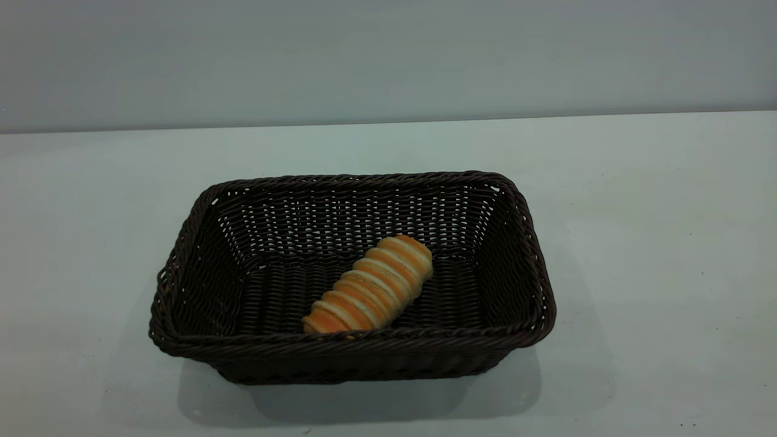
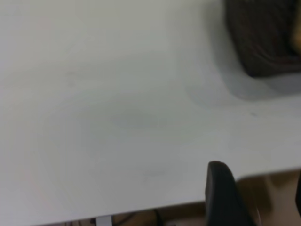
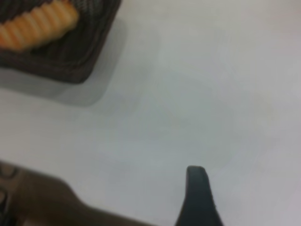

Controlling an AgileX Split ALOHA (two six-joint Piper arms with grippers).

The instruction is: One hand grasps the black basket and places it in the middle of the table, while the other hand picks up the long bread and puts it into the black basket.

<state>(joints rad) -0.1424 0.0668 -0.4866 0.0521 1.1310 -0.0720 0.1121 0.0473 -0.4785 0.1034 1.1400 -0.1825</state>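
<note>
The black basket [image 1: 355,349] stands on the table [image 1: 655,255], near its middle in the exterior view. The long bread [image 1: 370,285] lies slantwise on the basket's floor, free of any gripper. Neither arm shows in the exterior view. My left gripper [image 2: 258,173] hovers over the table's edge, far from the basket's corner [image 2: 263,42]; one finger [image 2: 221,193] shows fully and the other only at the frame edge, a wide gap between them. My right gripper [image 3: 249,181] is also off to the side of the basket [image 3: 70,61] and the bread [image 3: 37,26], one finger [image 3: 197,197] in sight, nothing held.
Bare pale tabletop surrounds the basket on all sides. A grey wall [image 1: 388,54] rises behind the table. Both wrist views show the table's edge with brown floor [image 3: 37,202] beyond it.
</note>
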